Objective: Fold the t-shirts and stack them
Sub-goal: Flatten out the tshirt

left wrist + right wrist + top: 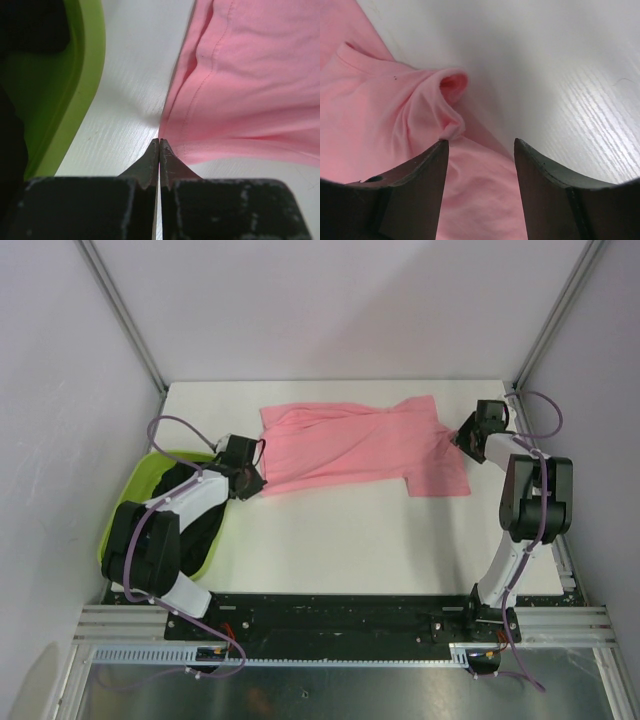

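The pink tee [360, 445] lies spread on the far half of the table [350, 540], its long axis running left to right between my two claws. My left claw [252, 483] sits at the near-left hem corner, tips pressed together. The cloth draws to a point right at them, but I cannot tell whether any of it is caught. My right claw [462, 438] is at the opposite end, spread wide over the edge, with a pucker [451, 100] just ahead of the gap. The tee is salmon, soft and creased across the middle. I judge the right claw is best placed to close on that pucker.
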Available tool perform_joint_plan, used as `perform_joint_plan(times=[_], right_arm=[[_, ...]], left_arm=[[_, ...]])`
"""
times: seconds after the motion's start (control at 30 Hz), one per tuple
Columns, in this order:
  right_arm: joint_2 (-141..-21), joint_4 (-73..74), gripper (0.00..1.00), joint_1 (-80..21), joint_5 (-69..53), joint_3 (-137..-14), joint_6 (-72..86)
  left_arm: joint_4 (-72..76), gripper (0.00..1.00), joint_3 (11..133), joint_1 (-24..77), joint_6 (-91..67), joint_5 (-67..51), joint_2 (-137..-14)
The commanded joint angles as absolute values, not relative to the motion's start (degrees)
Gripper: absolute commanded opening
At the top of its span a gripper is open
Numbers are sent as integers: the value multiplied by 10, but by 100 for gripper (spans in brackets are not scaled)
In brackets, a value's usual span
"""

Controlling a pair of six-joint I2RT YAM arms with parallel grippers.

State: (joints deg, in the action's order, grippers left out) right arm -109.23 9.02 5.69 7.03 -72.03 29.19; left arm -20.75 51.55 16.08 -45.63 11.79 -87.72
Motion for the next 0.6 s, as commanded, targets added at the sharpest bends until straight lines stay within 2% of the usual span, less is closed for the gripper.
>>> perform_joint_plan(times=[0.0,0.57], right_arm=[[-1095,52,59,40,72,-739,276],[-1094,14,55,42,72,-723,283]], left_arm=[[-211,0,525,154,-460,126,-873],[-212,0,526,152,-454,124,-878]])
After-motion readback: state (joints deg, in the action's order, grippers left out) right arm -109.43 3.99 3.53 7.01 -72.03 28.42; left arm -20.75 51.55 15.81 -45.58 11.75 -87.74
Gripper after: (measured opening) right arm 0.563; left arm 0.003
